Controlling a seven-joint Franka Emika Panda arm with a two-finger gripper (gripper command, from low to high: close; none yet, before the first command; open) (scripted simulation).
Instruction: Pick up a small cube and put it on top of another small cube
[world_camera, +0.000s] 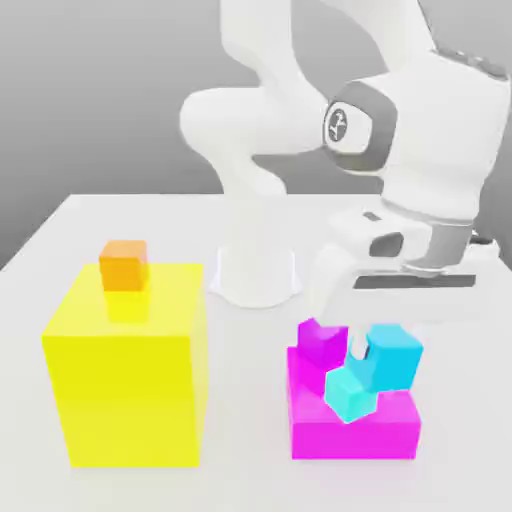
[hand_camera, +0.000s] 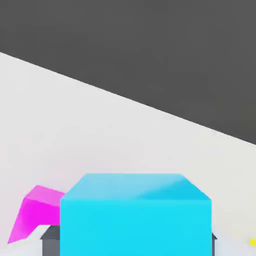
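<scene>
Hand (world_camera: 372, 345): clamped on the sky-blue cube (world_camera: 392, 358), in front of the magenta block (world_camera: 352, 422).
Sky-blue cube: raised, beside the turquoise cube (world_camera: 350, 393).
Purple cube (world_camera: 319, 341): on the magenta block.
Orange cube (world_camera: 124, 265): atop the yellow block (world_camera: 128, 385).

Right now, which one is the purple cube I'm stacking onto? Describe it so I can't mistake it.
Start at the flat magenta block on the exterior view's right, across from the big yellow block. The small purple cube sits on its top, at the back corner nearer the yellow block. Its neighbours are the turquoise cube and the sky-blue cube; it alone is violet.
</scene>
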